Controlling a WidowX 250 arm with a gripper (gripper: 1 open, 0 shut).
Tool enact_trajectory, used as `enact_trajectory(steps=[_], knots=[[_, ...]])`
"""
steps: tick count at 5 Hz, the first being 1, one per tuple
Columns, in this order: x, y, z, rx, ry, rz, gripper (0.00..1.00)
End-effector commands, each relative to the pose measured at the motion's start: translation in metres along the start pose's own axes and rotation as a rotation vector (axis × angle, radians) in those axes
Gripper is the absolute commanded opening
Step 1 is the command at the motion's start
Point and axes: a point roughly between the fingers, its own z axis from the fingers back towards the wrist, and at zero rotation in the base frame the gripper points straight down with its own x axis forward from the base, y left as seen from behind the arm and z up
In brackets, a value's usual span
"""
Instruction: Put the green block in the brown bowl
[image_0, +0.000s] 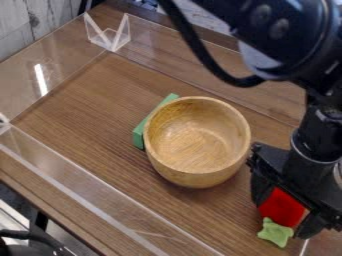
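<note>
1. On wood table (94, 110), behind-left of brown bowl (198, 140): green block (151, 122), flat, bright green, straight-edged, mostly hidden by the bowl's rim, touching the bowl.
2. Bowl round, light wood, empty hollow.
3. At right: gripper (286, 207) pointing down, fingers spread around red strawberry toy (282, 208), well apart from block.

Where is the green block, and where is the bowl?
green block (146, 125): camera view, on the edge peeking out left of the bowl.
brown bowl (170, 165): camera view, on its front outer wall.
</note>
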Motion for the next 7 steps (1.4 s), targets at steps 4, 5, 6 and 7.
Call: enact_trajectory(steps=[4, 5, 6, 7], knots=[[0.014, -0.003, 0.027, -0.029, -0.117, -0.089, 1.0], [0.012, -0.002, 0.025, -0.032, -0.118, -0.064, 1.0], [0.009, 0.0, 0.024, -0.033, -0.118, -0.043, 1.0], [0.014, 0.001, 0.023, -0.041, -0.124, -0.06, 1.0]])
